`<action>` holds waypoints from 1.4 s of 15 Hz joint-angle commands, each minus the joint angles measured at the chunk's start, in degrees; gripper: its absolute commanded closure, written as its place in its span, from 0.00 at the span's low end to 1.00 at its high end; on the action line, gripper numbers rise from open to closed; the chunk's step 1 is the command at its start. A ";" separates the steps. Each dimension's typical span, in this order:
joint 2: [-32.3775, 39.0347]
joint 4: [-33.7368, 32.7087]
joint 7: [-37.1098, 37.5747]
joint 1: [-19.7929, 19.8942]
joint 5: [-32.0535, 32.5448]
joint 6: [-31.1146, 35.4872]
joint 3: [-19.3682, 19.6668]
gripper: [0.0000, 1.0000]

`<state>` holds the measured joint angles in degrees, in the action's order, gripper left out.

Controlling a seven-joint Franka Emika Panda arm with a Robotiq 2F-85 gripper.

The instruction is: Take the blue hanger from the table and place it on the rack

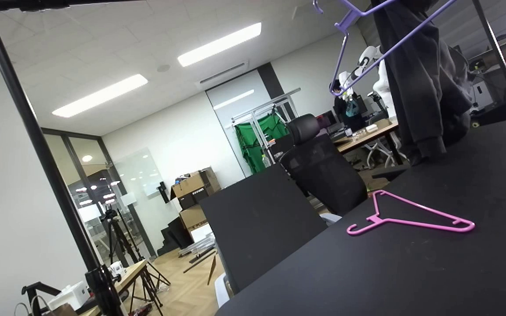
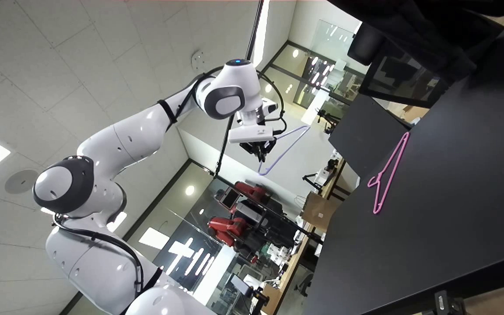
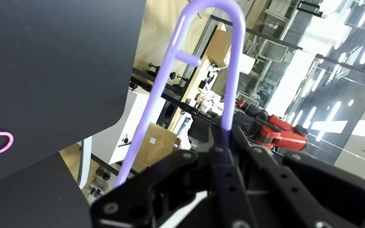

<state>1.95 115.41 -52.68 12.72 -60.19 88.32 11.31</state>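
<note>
The blue hanger, bluish-purple and thin, is held in the air. It shows in both exterior views (image 1: 348, 21) (image 2: 285, 152) and looms large in the wrist view (image 3: 154, 95). My gripper (image 2: 259, 154) is shut on one of its rods; in the wrist view the fingertips (image 3: 228, 134) pinch the rod. In an exterior view the hanger is high above the black table (image 1: 367, 272), partly cut off by the frame's top; the gripper is out of view there. I cannot make out the pale grey rack; it is hidden or out of view.
A pink hanger (image 1: 374, 219) lies on the table near its edge; it also shows in an exterior view (image 2: 379, 177). A thick black slanted pole (image 1: 37, 140) stands beside the scene. A hanging dark jacket (image 1: 415, 87) and a chair (image 1: 323, 166) are by the table.
</note>
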 commanded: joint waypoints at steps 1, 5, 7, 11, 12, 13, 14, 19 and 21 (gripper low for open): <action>0.08 -0.16 0.03 -0.13 0.05 -0.18 0.24 0.91; 0.08 -0.17 0.03 -0.13 0.05 -0.18 0.24 0.91; 0.08 -0.17 0.03 -0.13 0.05 -0.18 0.24 0.91; 0.04 -0.62 -1.12 -0.35 0.38 -0.25 0.03 0.98; 0.16 -1.03 -1.94 -0.45 0.03 -0.73 -0.08 0.98; 0.26 -1.54 -2.81 -0.55 -1.16 -0.96 -0.22 0.98; 0.32 -1.89 -3.61 -0.64 -2.34 -1.15 -0.31 0.98; 1.35 -5.48 -6.52 -1.11 -8.65 -2.50 -0.65 0.98; 2.43 -7.77 -6.31 -1.13 -10.32 -3.71 -0.67 0.98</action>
<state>2.12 112.37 -59.13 11.60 -68.34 87.14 10.55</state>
